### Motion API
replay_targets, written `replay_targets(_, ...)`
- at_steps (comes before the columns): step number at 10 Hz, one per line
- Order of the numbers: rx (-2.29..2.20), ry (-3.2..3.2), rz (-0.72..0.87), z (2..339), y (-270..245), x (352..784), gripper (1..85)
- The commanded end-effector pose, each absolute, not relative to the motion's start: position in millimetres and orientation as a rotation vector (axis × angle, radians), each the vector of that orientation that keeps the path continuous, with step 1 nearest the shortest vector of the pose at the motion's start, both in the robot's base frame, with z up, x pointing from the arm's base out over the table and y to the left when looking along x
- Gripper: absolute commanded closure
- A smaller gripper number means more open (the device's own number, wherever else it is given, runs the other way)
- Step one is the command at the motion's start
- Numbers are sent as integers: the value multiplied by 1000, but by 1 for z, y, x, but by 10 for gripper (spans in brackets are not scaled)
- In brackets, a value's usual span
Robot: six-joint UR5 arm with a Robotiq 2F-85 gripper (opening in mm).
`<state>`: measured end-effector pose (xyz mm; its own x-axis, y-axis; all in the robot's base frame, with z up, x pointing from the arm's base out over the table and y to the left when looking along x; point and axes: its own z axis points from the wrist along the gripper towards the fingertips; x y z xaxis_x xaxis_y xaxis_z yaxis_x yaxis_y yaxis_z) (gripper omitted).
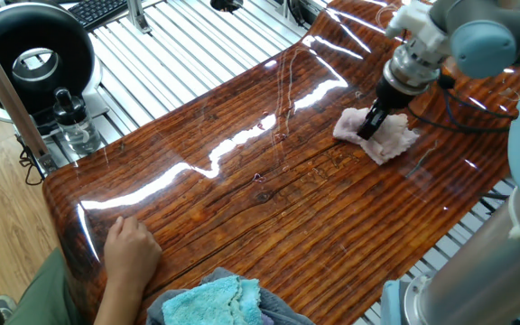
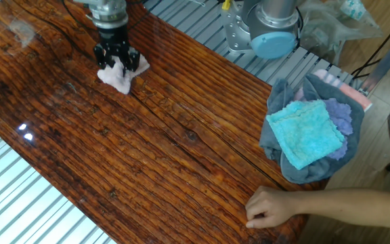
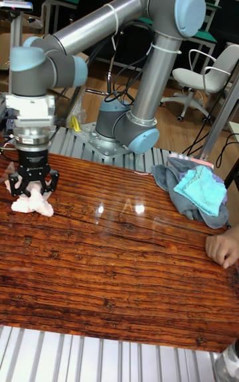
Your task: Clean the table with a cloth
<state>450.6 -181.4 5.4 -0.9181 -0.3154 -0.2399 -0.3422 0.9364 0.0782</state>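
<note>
The pale pink cloth (image 1: 382,140) (image 2: 124,78) (image 3: 30,205) lies bunched up on the glossy striped wooden table (image 1: 269,190) (image 2: 161,142) (image 3: 119,269). My gripper (image 1: 369,125) (image 2: 116,59) (image 3: 33,186) points straight down onto the cloth, its black fingers shut on the fabric and pressing it to the wood. In the one fixed view this is at the table's far right; in the other fixed view it is top left.
A person's hand (image 1: 132,248) (image 2: 273,205) (image 3: 222,248) rests on the table's edge. A turquoise cloth on a grey and purple pile (image 2: 310,132) (image 1: 215,302) (image 3: 199,190) sits at that end. The arm's base (image 2: 266,30) stands on the ribbed metal frame beside the table.
</note>
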Motion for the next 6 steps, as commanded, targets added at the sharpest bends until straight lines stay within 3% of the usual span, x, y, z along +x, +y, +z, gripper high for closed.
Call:
replay_targets(1,-517,2861,119,7,-180,460,847)
replay_targets(6,-628,2944,83,1,-190,435,847)
